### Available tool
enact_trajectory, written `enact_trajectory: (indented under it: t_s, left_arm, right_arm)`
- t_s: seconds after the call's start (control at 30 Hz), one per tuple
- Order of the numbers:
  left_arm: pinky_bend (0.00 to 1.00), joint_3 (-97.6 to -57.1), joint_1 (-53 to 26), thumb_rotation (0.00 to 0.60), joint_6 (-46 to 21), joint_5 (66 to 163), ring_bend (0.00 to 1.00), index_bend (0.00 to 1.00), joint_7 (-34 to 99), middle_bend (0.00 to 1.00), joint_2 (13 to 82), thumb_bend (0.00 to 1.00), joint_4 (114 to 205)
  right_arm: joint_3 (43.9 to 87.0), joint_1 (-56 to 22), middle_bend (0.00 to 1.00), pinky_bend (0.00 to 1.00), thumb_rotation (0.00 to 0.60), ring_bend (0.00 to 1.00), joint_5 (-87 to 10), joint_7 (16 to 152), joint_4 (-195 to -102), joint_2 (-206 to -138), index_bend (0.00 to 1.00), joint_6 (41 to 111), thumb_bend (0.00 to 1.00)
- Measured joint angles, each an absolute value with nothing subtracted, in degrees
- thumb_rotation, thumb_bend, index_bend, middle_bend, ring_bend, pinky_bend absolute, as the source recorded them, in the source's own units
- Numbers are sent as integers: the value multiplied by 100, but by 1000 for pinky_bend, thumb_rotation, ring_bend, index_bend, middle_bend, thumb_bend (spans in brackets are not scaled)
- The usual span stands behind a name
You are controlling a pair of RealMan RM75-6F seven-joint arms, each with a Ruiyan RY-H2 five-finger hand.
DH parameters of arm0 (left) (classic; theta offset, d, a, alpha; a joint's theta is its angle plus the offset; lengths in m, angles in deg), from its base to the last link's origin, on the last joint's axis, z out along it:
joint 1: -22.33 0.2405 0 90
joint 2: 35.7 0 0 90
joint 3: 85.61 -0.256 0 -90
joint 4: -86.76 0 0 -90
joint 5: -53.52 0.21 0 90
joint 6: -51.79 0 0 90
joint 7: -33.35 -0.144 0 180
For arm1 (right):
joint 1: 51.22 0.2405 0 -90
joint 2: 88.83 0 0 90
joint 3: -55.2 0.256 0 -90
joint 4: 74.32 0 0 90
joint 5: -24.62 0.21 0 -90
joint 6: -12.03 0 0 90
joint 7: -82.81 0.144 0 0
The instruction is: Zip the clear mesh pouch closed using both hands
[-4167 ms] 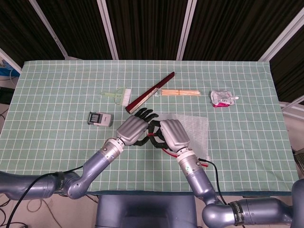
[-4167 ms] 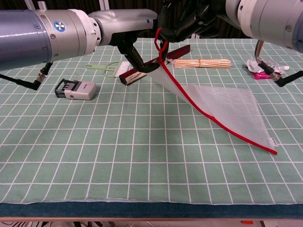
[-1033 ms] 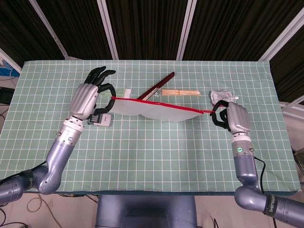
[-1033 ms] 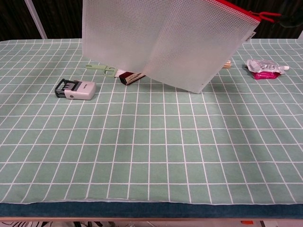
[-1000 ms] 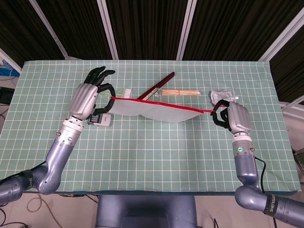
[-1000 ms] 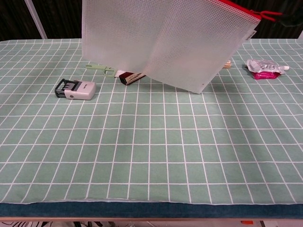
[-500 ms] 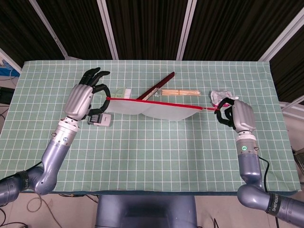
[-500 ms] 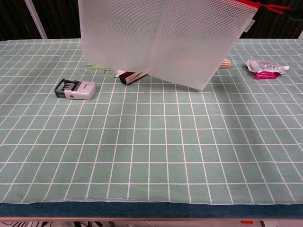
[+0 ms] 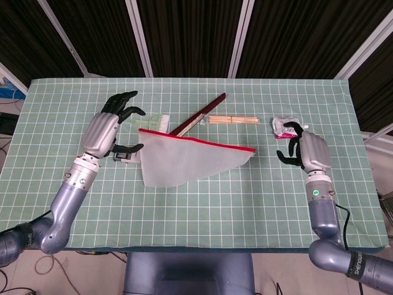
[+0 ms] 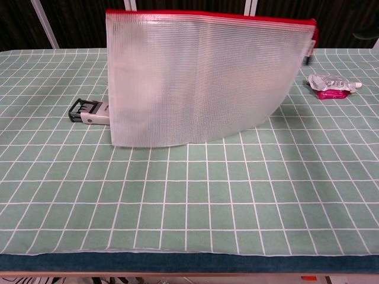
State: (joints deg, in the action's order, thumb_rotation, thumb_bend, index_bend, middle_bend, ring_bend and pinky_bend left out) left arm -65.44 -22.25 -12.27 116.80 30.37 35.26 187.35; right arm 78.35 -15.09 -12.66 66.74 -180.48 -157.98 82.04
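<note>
Both hands were empty with fingers apart: the left hand (image 9: 110, 132) beside the pouch's (image 9: 184, 161) left edge, the right hand (image 9: 305, 151) well clear of its right corner. The pouch was in the air above mid-counter (image 9: 202, 215), its red zipper (image 10: 210, 19) along the far edge, overlapping the stamp (image 10: 87, 112).

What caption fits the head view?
Zipped mesh pouch between the open left hand and right hand, neither touching it.
</note>
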Motion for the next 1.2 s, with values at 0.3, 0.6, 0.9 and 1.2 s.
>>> enact_trajectory:
  t_s: [0.3, 0.6, 0.9, 1.2]
  left_arm:
    - [0, -6681, -1871, 600, -1466, 11816, 0, 240, 3107, 33, 3254, 103, 18977]
    - [0, -7403, -1011, 600, -2085, 12628, 0, 211, 3061, 25, 2745, 103, 19154]
    - [0, -8408, 282, 600, -3245, 13582, 0, 75, 2970, 0, 2488, 103, 18653]
    - [0, -8836, 1410, 600, -4170, 13750, 0, 0, 3219, 0, 2592, 75, 17634]
  right_arm:
    - [7778, -1623, 236, 292, 600, 213, -1414, 6759, -18281, -15588, 0, 8187, 185]
    - [7426, -1945, 151, 258, 600, 117, -1978, 6936, -18519, -15318, 0, 8139, 170]
    - [6521, -2663, 0, 223, 600, 0, -3516, 7212, -18281, -15113, 0, 8372, 117]
    - [5827, -3615, 0, 209, 600, 0, -4666, 7805, -17306, -14971, 0, 9150, 96]
